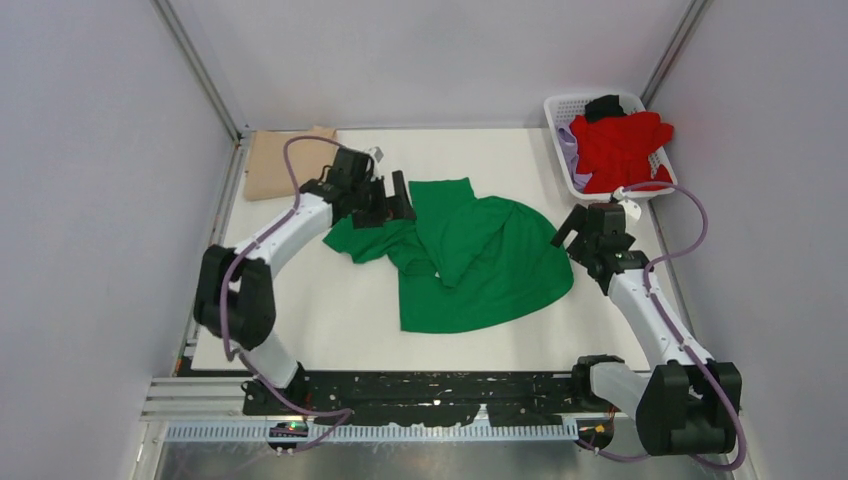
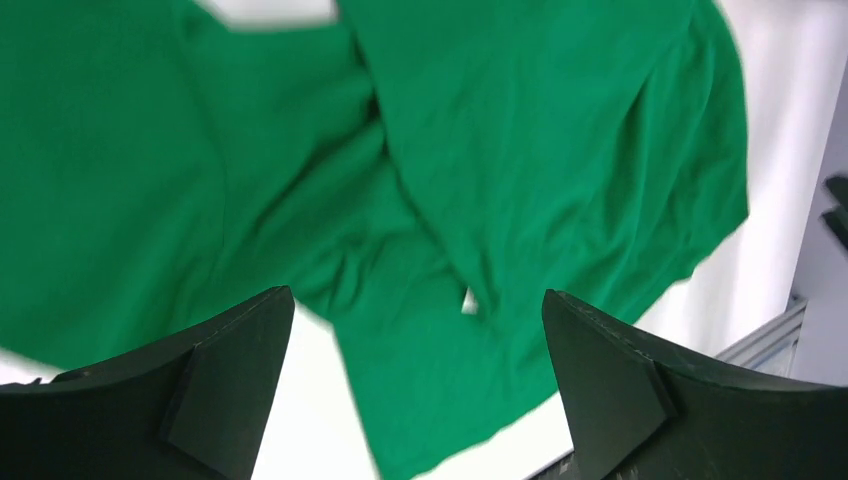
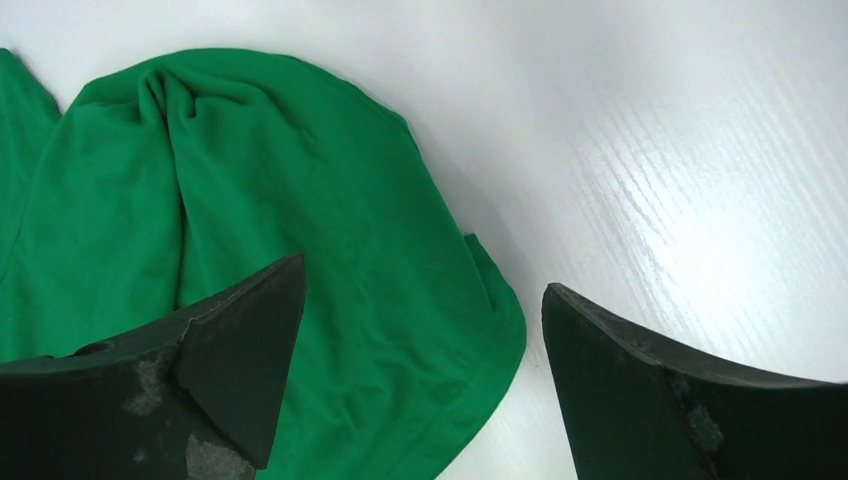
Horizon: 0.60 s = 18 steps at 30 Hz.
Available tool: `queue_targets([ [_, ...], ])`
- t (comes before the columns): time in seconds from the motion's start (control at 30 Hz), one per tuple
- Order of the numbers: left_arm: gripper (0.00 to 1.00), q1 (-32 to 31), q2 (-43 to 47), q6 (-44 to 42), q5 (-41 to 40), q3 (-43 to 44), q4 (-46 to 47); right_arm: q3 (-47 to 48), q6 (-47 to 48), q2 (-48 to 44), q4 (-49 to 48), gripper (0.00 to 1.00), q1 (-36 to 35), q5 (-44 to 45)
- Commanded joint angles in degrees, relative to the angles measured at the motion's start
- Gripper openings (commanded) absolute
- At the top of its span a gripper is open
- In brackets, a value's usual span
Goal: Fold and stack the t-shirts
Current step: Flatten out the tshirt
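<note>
Three shirts show from above. The green t-shirt lies rumpled and partly doubled over itself at the middle of the table. A tan t-shirt sits folded at the far-left corner. A red t-shirt is heaped in the white lattice basket at the far-right corner, with a lilac garment and a black garment. The left gripper hovers at the green shirt's far-left part, and the right gripper is just beside its right edge.

In the left wrist view the jaws stand wide apart and hold nothing, above twisted green folds.

In the right wrist view the jaws are likewise spread and empty, straddling the shirt's rounded edge where it meets bare tabletop.

The cloth looks light and limp, so it will likely sag and bunch when lifted. A pinch at the outer hem or shoulder edges, one gripper per side, should best spread it flat for folding.
</note>
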<state>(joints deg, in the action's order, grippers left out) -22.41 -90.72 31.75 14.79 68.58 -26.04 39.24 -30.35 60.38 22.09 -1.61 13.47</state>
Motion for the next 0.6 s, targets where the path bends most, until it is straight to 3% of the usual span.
queue_targets([
  [0.0,1.0,0.3,-12.9,0.6,2.9,14.3,0.3,-0.3,-0.4,2.6,-4.7,0.95,0.7,-5.3],
  [0.13,1.0,0.0,-22.5,1.6,7.4,24.4,-0.6,-1.0,0.0,6.6,-7.8,0.95,0.8,-10.1],
  [0.27,0.99,-1.5,-27.2,1.9,10.3,25.8,-1.2,-1.4,1.4,9.5,-11.9,0.95,0.7,-17.3],
  [0.4,1.0,-2.8,-27.8,1.4,12.5,19.4,-1.3,-1.3,2.0,13.5,-14.1,0.95,0.4,-20.5],
  [0.57,0.99,-2.9,-20.0,1.5,13.2,1.6,1.9,-1.2,1.7,17.5,-14.0,0.96,-3.3,-21.3],
])
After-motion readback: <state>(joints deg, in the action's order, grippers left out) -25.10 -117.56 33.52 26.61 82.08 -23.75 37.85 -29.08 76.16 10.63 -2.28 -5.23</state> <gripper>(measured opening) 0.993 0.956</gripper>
